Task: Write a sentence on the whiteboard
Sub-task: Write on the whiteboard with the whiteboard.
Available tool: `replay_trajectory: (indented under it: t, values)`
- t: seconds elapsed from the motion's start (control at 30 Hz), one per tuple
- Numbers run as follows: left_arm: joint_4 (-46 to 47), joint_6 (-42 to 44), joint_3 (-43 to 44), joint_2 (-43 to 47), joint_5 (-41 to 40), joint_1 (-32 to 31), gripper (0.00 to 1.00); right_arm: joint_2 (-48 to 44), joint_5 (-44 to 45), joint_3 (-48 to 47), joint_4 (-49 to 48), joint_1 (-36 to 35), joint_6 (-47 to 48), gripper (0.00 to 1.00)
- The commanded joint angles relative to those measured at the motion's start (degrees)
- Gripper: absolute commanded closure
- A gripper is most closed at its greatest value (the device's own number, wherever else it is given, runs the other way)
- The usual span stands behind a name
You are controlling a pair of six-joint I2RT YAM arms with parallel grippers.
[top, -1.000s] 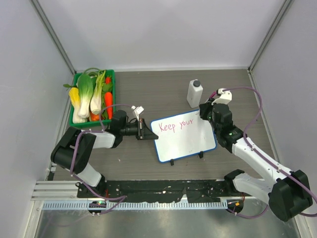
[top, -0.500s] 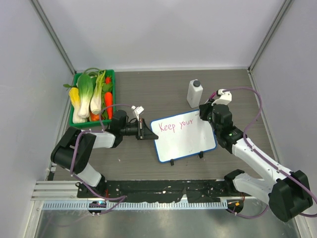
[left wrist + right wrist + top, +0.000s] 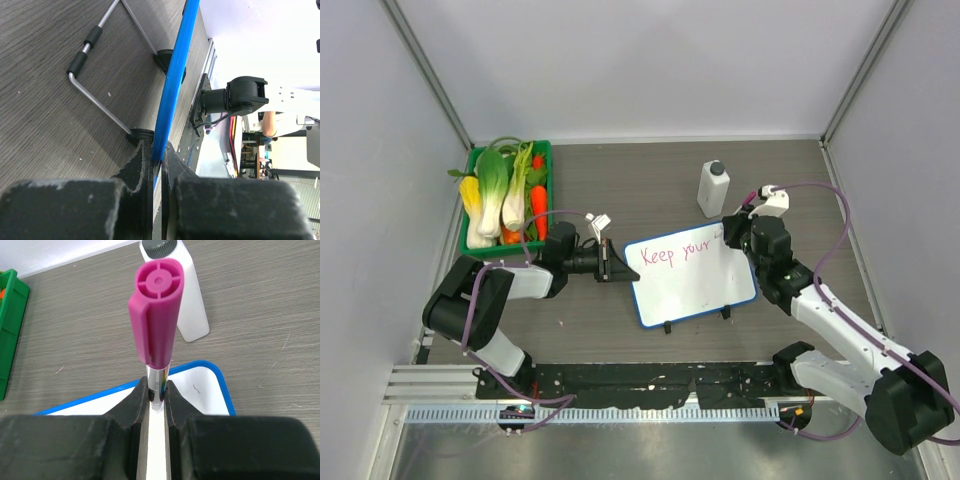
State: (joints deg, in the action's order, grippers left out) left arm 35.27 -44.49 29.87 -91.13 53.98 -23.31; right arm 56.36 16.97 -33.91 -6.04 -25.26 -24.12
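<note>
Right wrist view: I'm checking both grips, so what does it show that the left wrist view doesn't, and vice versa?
Only the right wrist view: the right gripper shut on the pink-capped marker, the white bottle and a corner of the green basket. Only the left wrist view: the left gripper shut on the blue rim of the whiteboard, plus its wire stand. Both: the whiteboard and the wood-grain table.

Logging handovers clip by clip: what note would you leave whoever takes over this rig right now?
Left pincer: shut on the left edge of the whiteboard, bracing it.
Right pincer: shut on the pink marker, at the board's far right corner; tip hidden.
Board: propped up between the two arms.
Done: the sentence reads "Keep your".
Left: write the remaining words.
</note>
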Motion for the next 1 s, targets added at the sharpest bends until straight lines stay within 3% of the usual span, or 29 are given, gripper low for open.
replay_trajectory:
  t: [0.0,0.97]
  values:
    - [-4.7,2.2,0.1,-0.7,-2.1,-1.4,1.00,-1.4,-0.6,1.0,1.0,0.3,0.0,0.99]
    - [-4.6,2.2,-0.2,-0.6,-2.5,-1.7,1.00,-2.8,0.3,0.7,2.0,0.3,-1.7,0.99]
